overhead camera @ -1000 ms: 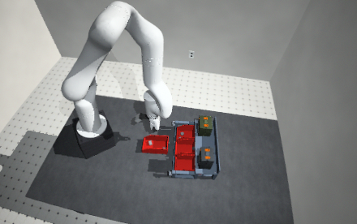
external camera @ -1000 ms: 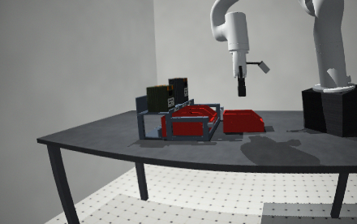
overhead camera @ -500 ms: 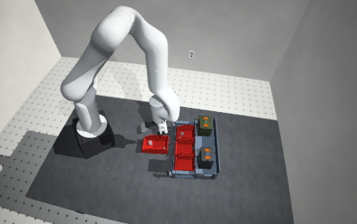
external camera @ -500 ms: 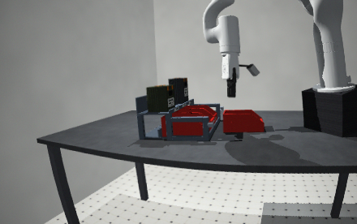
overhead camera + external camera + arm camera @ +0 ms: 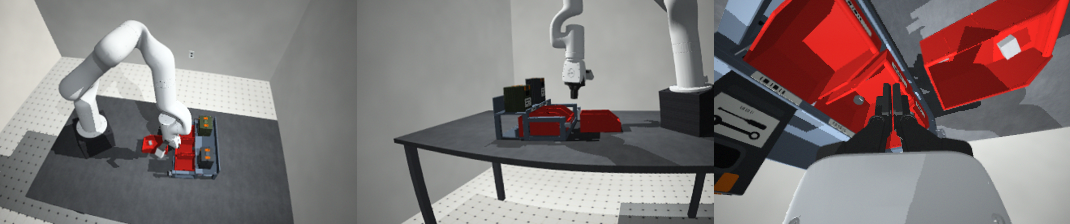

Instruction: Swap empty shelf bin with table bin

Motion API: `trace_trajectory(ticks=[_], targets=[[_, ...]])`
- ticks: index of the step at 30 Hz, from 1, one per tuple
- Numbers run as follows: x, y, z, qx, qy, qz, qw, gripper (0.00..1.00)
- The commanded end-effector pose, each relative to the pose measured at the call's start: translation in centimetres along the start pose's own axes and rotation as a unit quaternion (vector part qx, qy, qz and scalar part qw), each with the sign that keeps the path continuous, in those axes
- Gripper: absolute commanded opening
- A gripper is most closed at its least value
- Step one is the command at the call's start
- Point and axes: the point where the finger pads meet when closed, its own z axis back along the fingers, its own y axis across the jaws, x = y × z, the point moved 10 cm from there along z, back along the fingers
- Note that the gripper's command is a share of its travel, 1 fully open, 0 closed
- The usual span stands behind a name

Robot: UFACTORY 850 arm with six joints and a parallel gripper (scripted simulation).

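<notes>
My gripper (image 5: 574,97) (image 5: 892,93) is shut, with nothing between its fingertips, and hangs above the red bins on the shelf. In the top view its fingertips are hidden. The shelf (image 5: 209,140) (image 5: 545,119) holds three red bins in a row. In the wrist view a large red bin (image 5: 834,32) at the upper left shows no part inside. The bin beside it holds a small grey part (image 5: 858,100). Another red bin (image 5: 147,149) (image 5: 600,121) (image 5: 974,82) stands on the table in front of the shelf, with a white block (image 5: 150,143) (image 5: 1009,47) inside.
A green case (image 5: 205,127) (image 5: 515,98) and a dark case (image 5: 206,161) (image 5: 538,90) (image 5: 745,127) stand on the shelf's raised back board. Both rise above the bins. The robot's base stands on a black block (image 5: 681,111) beyond the table bin.
</notes>
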Motion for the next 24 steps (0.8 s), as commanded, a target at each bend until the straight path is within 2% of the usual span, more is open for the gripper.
trace_trajectory(ticks=[1,5,12,13,24], targets=[[-2.3,-3.8,-0.7,0.028,0.006,0.136,0.990,0.00],[-3.7,-5.4,-0.9,0.039,0.015,0.232,0.972,0.00],[-4.1,-5.8,-0.9,0.040,0.017,0.249,0.968,0.00],[-4.1,-5.8,-0.9,0.040,0.017,0.249,0.968,0.95],[-4.1,-5.8,-0.9,0.040,0.017,0.249,0.968,0.95]])
